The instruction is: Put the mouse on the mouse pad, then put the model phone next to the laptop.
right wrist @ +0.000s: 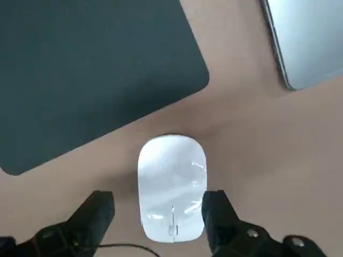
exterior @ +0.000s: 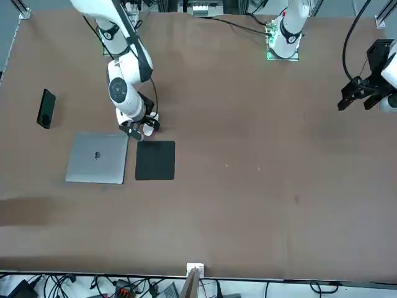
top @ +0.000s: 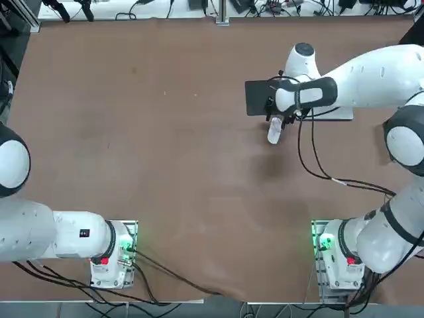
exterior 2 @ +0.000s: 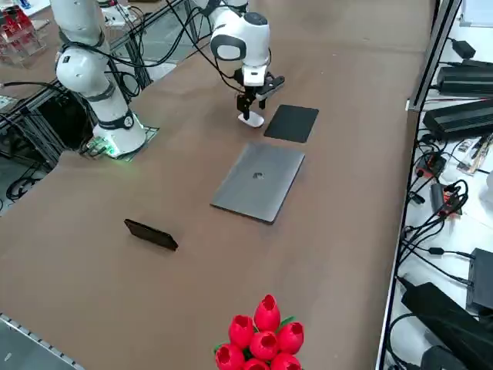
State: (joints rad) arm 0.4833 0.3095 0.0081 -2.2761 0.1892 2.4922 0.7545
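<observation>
Wrist view: gripper wide open, empty, straddling mouse on counter; pad just beyond, laptop near.

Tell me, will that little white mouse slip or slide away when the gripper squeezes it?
The mouse looks smooth, glossy and rounded, so it may slip between the fingers unless squeezed squarely at its sides. It lies flat and low on the table, so it probably won't roll or tip, only slide. The open right gripper straddles it off-centre, with the mouse closer to the right finger.
</observation>
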